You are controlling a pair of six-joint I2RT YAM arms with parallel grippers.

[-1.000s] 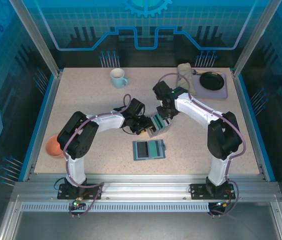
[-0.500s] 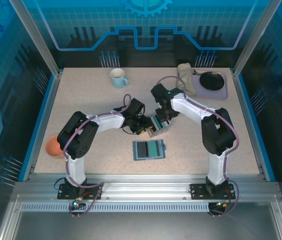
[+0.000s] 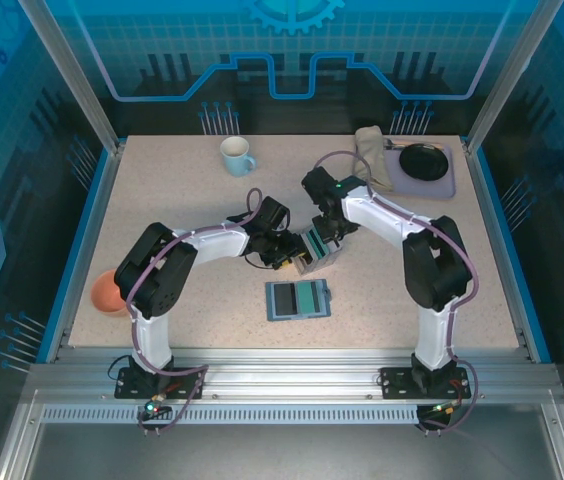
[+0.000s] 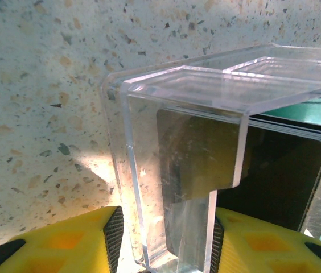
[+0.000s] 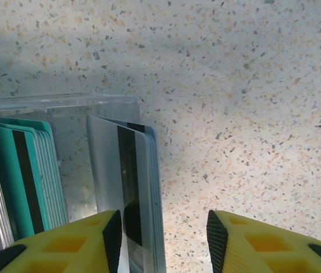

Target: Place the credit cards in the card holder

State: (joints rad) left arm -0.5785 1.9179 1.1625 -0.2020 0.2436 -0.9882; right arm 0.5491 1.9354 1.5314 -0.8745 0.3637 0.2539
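The credit cards (image 5: 24, 170) stand on edge in a clear acrylic rack (image 4: 177, 91) mid-tabletop (image 3: 162, 220), and the open blue card holder (image 3: 298, 299) lies flat just nearer. The right claw (image 5: 163, 224) hangs over the rack, its jaws apart astride the grey striped card (image 5: 127, 170). The left claw (image 4: 163, 227) clamps the rack's wall. I'd centre the right jaws on that single card, pinch it alone, then lift straight up while the left steadies the rack.
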